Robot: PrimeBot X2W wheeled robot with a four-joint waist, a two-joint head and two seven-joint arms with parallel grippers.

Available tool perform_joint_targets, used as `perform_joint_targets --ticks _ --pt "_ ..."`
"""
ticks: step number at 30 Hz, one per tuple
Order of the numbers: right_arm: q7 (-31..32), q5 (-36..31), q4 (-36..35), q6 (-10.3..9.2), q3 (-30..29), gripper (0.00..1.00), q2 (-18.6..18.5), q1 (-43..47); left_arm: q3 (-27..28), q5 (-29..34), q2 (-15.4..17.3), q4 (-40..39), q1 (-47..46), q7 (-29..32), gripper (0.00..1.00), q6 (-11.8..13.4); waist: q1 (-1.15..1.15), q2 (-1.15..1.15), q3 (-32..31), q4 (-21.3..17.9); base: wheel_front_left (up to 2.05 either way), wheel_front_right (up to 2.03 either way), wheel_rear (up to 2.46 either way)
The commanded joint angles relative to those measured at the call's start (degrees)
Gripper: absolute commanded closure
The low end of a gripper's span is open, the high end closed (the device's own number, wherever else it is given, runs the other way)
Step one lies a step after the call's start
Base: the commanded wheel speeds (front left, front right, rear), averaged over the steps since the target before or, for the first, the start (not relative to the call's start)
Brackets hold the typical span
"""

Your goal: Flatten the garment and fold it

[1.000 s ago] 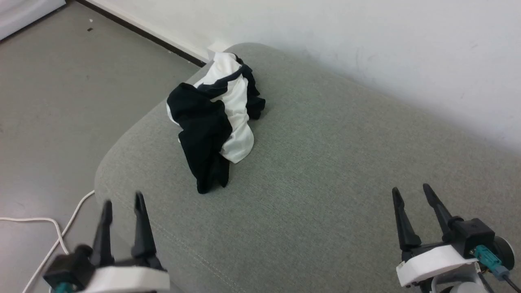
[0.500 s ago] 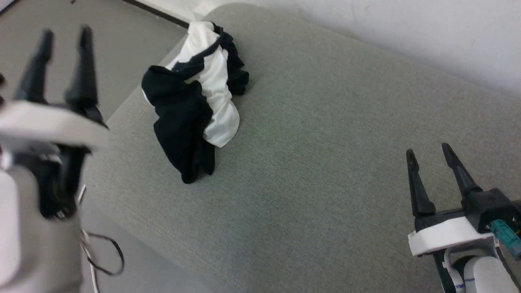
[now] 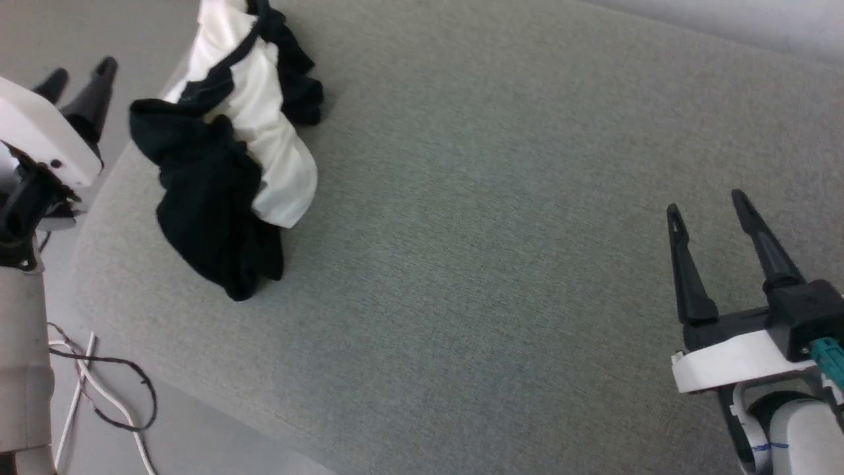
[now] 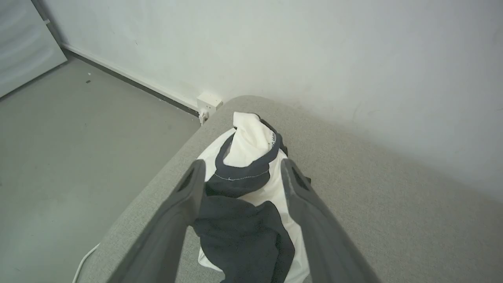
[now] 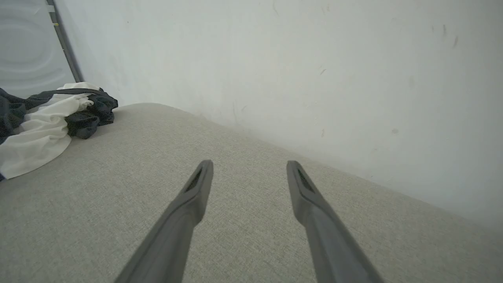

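Aiming my left claw (image 3: 80, 71), wide open and empty like my right claw (image 3: 705, 203), I should pinch just the top fold of the shirt (image 3: 217, 171) heaped at the far left corner of the couch (image 3: 494, 231), then lift gently.

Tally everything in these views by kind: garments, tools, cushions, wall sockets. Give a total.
garment: 1
tools: 2, the left tool and the right tool, both open
grey cushion: 1
wall socket: 1
Total: 5
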Motion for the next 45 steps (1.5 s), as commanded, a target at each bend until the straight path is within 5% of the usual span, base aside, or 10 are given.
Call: perform_joint_targets --ticks 1,13,21,23,34,45 --pt "0.69 -0.46 -1.53 -0.04 -0.27 0.00 -0.74 -0.72 -0.65 -1.77 -0.54 1.38 -1.17 1.96 0.00 -1.00 -0.01 0.00 4.41 -3.23 0.00 0.00 0.00" --pt "5.48 -0.83 -9.65 -0.04 0.85 0.00 -3.68 -2.06 -3.35 -5.69 -3.36 11.59 -1.81 10.36 0.00 0.49 -0.01 0.00 10.04 -6.60 0.00 0.00 0.00" --pt "7.39 -1.00 -12.87 -0.04 0.37 0.00 -4.92 -2.45 -5.54 -1.36 -2.58 18.68 -1.37 7.18 0.00 3.35 -0.01 0.00 10.29 -9.71 0.00 0.00 0.00" --pt "7.80 -0.76 -13.42 -0.04 0.18 0.00 -5.12 -2.20 -6.43 0.18 -2.08 19.98 -1.51 5.03 1.00 3.16 -0.01 0.00 10.05 -10.13 0.00 0.00 0.00" --pt "5.26 1.10 -10.84 -0.04 -0.30 0.00 -3.25 -1.57 -6.37 1.70 1.66 22.63 -5.30 -2.90 1.00 0.54 -0.01 0.00 4.70 -10.77 0.00 0.00 0.00" --pt "-2.33 4.06 -2.45 -0.04 -1.19 0.00 0.05 -0.71 -7.97 6.20 7.11 11.08 -13.63 -9.26 1.00 -0.30 -0.01 0.00 -5.05 -12.89 0.00 0.00 0.00"
